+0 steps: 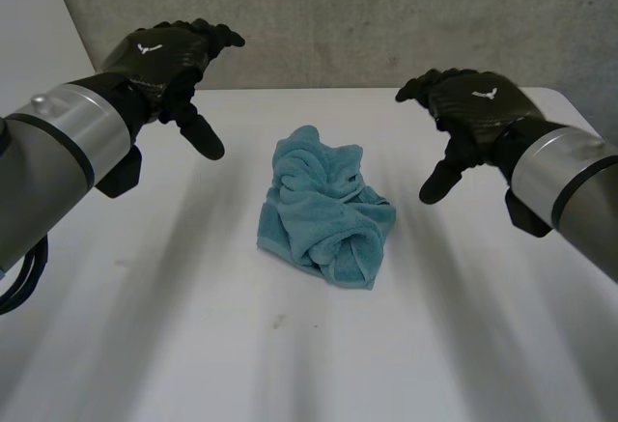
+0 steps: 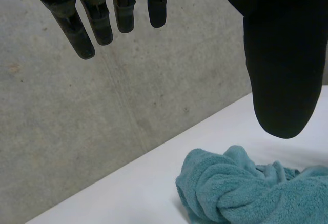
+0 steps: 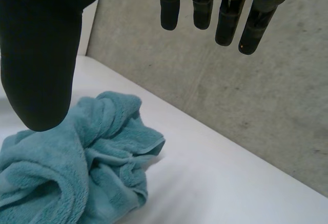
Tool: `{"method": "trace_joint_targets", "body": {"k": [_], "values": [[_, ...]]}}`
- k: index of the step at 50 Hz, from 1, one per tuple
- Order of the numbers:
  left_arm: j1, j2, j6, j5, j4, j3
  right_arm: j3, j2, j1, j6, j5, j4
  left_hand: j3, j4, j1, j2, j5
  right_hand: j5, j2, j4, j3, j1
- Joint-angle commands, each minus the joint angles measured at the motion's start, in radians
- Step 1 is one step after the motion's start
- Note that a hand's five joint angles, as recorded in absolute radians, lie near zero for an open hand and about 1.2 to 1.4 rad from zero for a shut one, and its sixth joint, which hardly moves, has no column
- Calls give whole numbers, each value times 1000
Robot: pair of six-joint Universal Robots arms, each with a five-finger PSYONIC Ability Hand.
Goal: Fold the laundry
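Observation:
A teal towel (image 1: 326, 211) lies crumpled in a heap at the middle of the white table (image 1: 290, 364). My left hand (image 1: 166, 60) hovers above the table to the towel's left, fingers straight and thumb spread, holding nothing. My right hand (image 1: 470, 108) hovers to the towel's right, open too and empty. In the left wrist view the towel (image 2: 241, 188) lies below the thumb (image 2: 282, 55), well clear of the fingers (image 2: 97, 19). In the right wrist view the towel (image 3: 66, 167) sits under the thumb (image 3: 41, 55), apart from the fingers (image 3: 225, 14).
A grey concrete wall (image 1: 386, 16) stands behind the table's far edge. Bare tabletop surrounds the towel on all sides.

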Motion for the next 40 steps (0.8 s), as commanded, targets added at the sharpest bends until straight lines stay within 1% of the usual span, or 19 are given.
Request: {"method": "trace_joint_targets", "body": {"k": [1,5,11,12,15,17,20,24,27,28,31,32,35,36,39,40], "values": [[-9,-44,-2,0,22,-4,36,52,9,-6,-2,-81,-42,-33,-20,-33,-47,-58,-51,-57,-36,-33],[-17,-95,-4,0,65,-22,74,93,9,-4,0,-163,-39,-30,-16,-29,-43,-58,-51,-57,-36,-33],[-69,-176,1,4,167,-65,94,153,9,2,0,-218,-18,-9,4,-8,-23,-58,-51,-57,-36,-33],[-80,-187,1,4,180,-73,94,213,7,8,-3,-232,-18,-9,5,-8,-23,-58,-51,-57,-36,-33],[-98,-211,-1,4,209,-84,84,259,6,4,5,-230,-15,-6,7,-5,-20,-58,-51,-57,-36,-33],[-139,-283,1,4,279,-105,79,297,-3,4,-2,-233,-12,-3,10,-2,-17,-58,-51,-57,-36,-33],[-179,-351,4,3,334,-107,73,327,-6,7,8,-238,-12,-3,10,-2,-17,-58,-51,-57,-36,-33],[-216,-420,5,1,397,-96,62,339,-9,5,11,-238,-4,6,19,6,-8,-58,-51,-57,-36,-33],[-227,-455,4,1,443,-84,59,344,-15,4,11,-238,17,26,40,27,12,-58,-51,-57,-36,-33],[-233,-486,4,0,477,-73,59,342,-20,4,12,-240,58,67,80,68,53,-58,-51,-57,-36,-33],[-247,-530,11,-6,520,-51,56,345,-37,4,15,-238,225,234,248,235,220,-58,-51,-57,-36,-33],[-253,-555,21,-8,538,-38,56,348,-39,4,18,-238,385,395,408,395,381,-58,-51,-57,-36,-33],[-256,-589,45,-8,546,-13,53,359,-40,2,28,-238,592,601,615,602,587,-58,-51,-57,-36,-33],[-256,-605,68,-8,546,-1,52,360,-39,1,31,-238,735,744,758,745,730,-58,-51,-57,-36,-33],[-258,-615,106,-12,546,7,50,363,-37,1,41,-238,1041,1050,1063,1051,1036,-58,-51,-57,-36,-33],[-258,-612,129,-23,546,5,50,365,-35,1,46,-238,1178,1187,1201,1188,1173,-58,-51,-57,-36,-33]]}}
